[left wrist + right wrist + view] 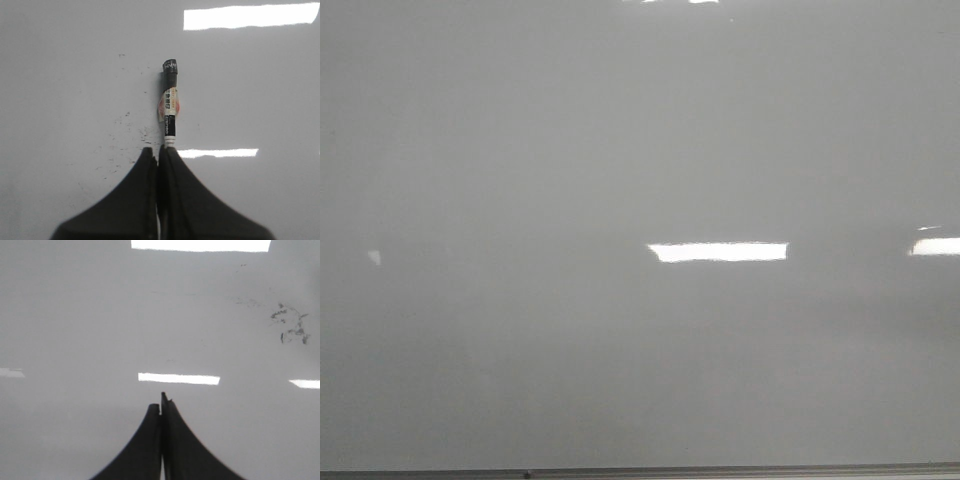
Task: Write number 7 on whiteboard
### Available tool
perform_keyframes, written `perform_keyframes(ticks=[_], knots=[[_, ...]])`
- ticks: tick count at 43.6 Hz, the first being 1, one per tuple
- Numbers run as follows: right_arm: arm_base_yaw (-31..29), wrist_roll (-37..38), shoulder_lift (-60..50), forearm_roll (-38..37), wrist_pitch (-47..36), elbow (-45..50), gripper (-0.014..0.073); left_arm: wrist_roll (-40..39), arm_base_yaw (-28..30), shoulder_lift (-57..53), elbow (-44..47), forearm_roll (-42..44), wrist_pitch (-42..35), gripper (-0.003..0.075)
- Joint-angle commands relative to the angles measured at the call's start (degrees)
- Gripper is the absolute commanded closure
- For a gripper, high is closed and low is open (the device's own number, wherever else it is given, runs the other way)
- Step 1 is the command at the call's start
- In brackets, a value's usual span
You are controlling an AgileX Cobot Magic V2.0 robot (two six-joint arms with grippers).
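Front view: whiteboard (pixel 570 150) fills frame, glare patches only, grey frame edge (pixel 720 471) along bottom; no arms, no writing visible.

Left wrist view alone shows marker (pixel 170 102): left gripper (pixel 158 157) closed on nothing in front of its lower end, black cap pointing away over board. Faint black smudges (pixel 145 132) just beside marker.

Right wrist view: right gripper (pixel 161 407) pressed closed, holding nothing; dark smears (pixel 291 325) well apart from it.

Number 7 not seen in any view. Board surface around both grippers bare apart from marker, round pinkish piece behind it and smudges.
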Motion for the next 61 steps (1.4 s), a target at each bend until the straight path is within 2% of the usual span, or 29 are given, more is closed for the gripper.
perform_keyframes(ticks=[1,24,30,35,41,52,61], knots=[[-0.39,-0.18,-1.04,-0.12,-4.44,-0.13,0.0661,-0.21,0.01,-0.7,0.76,-0.4,-4.61,0.0741],[-0.39,-0.18,-1.04,-0.12,-4.5,-0.13,0.0661,-0.21,0.01,-0.7,0.76,-0.4,-4.61,0.0741],[-0.39,-0.18,-1.04,-0.12,-7.35,-0.13,0.0661,-0.21,0.01,-0.7,0.76,-0.4,-4.71,0.0741],[-0.39,-0.18,-1.04,-0.12,-8.56,-0.66,0.0661,-0.33,0.01,-0.7,0.65,-0.53,-8.75,0.0741],[-0.39,-0.18,-1.04,-0.12,-5.17,-4.54,0.0661,-1.04,-0.09,-0.7,-1.72,-0.68,-11.71,0.0741],[-0.39,-0.18,1.26,-0.12,7.91,-18.12,0.0661,-1.04,-0.09,-0.34,-14.0,-0.46,-1.18,0.0741],[-0.39,-0.18,9.91,-0.07,16.25,-30.33,0.0661,-1.04,-0.09,4.33,-25.47,0.05,8.56,0.0741]])
